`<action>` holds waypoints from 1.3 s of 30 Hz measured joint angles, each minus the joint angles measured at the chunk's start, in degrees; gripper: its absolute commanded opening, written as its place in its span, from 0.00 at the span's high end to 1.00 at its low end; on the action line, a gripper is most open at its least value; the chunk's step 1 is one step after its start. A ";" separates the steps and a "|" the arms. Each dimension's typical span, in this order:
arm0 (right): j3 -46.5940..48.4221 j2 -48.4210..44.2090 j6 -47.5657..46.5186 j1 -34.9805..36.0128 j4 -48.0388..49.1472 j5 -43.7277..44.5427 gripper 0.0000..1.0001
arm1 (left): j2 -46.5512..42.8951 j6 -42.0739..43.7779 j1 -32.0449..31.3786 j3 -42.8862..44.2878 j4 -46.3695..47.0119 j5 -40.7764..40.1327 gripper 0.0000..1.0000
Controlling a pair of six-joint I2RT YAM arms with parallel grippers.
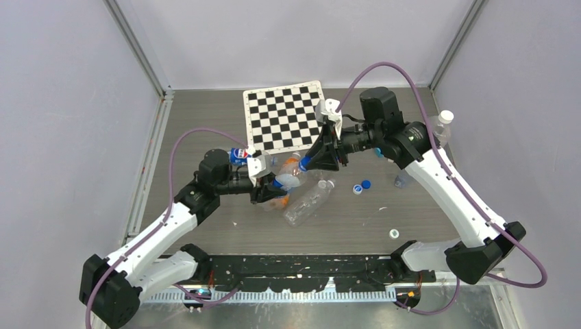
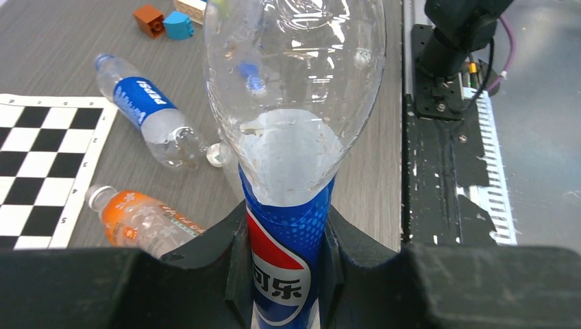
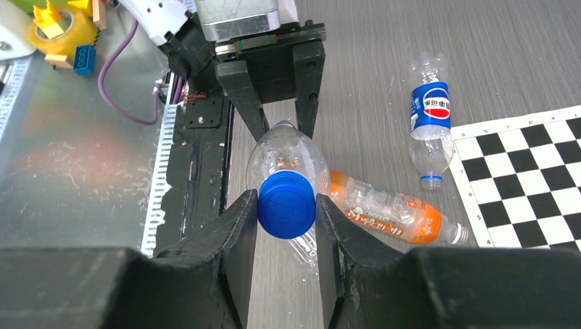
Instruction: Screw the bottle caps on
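Note:
My left gripper (image 2: 286, 271) is shut on the blue-labelled middle of a clear bottle (image 2: 294, 103), which it holds above the table. In the top view that bottle (image 1: 288, 175) reaches from the left gripper (image 1: 268, 186) to the right gripper (image 1: 306, 164). My right gripper (image 3: 286, 214) is shut on a blue bottle cap (image 3: 286, 203) that sits at the mouth of the held bottle (image 3: 288, 154). Two loose blue caps (image 1: 362, 186) and a white cap (image 1: 394, 233) lie on the table to the right.
A checkerboard sheet (image 1: 284, 116) lies at the back. Under the grippers lie a Pepsi bottle (image 3: 430, 120), an orange bottle (image 3: 390, 216) and a clear bottle (image 1: 308, 202). A capped bottle (image 1: 444, 127) stands far right. Orange (image 2: 148, 19) and teal (image 2: 178, 25) blocks sit nearby.

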 measured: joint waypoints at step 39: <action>-5.81 -2.23 38.25 4.63 21.70 28.13 0.99 | -3.37 -0.87 -7.56 -6.93 17.68 -32.24 0.70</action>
